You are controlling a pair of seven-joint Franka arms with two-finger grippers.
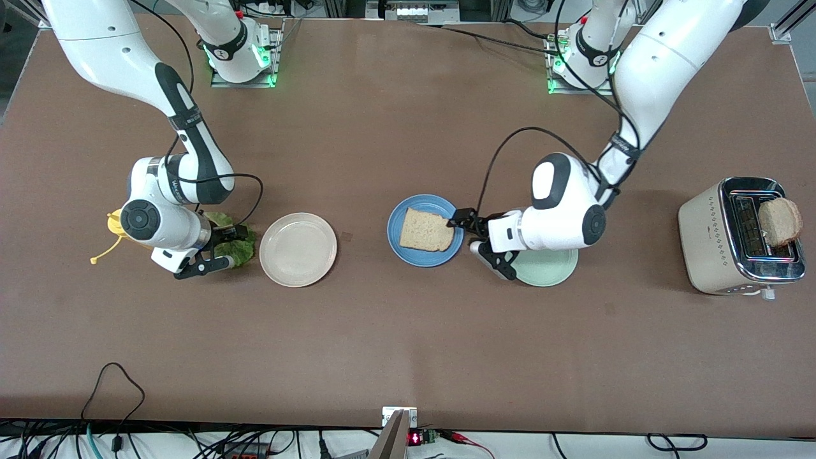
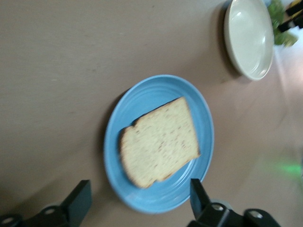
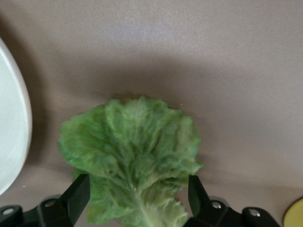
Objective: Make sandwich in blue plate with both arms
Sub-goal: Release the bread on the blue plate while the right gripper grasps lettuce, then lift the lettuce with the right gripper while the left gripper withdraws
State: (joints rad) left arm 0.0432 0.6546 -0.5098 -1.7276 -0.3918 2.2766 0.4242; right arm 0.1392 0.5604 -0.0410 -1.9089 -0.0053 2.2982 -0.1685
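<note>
One bread slice (image 1: 426,231) lies flat in the blue plate (image 1: 396,223) at mid-table. My left gripper (image 1: 475,239) hovers low over the plate's rim toward the left arm's end. In the left wrist view it (image 2: 138,201) is open and holds nothing, with the slice (image 2: 158,142) and the plate (image 2: 156,92) just past its fingertips. A ruffled green lettuce leaf (image 1: 244,247) lies on the table toward the right arm's end. My right gripper (image 1: 223,250) is low over it and open. Its fingers (image 3: 75,196) straddle the stem end of the leaf (image 3: 132,151).
A beige-white plate (image 1: 298,249) sits between the lettuce and the blue plate. A pale green plate (image 1: 551,266) lies under the left wrist. A toaster (image 1: 707,236) at the left arm's end holds another bread slice (image 1: 779,221). A yellow object (image 1: 115,224) lies beside the right wrist.
</note>
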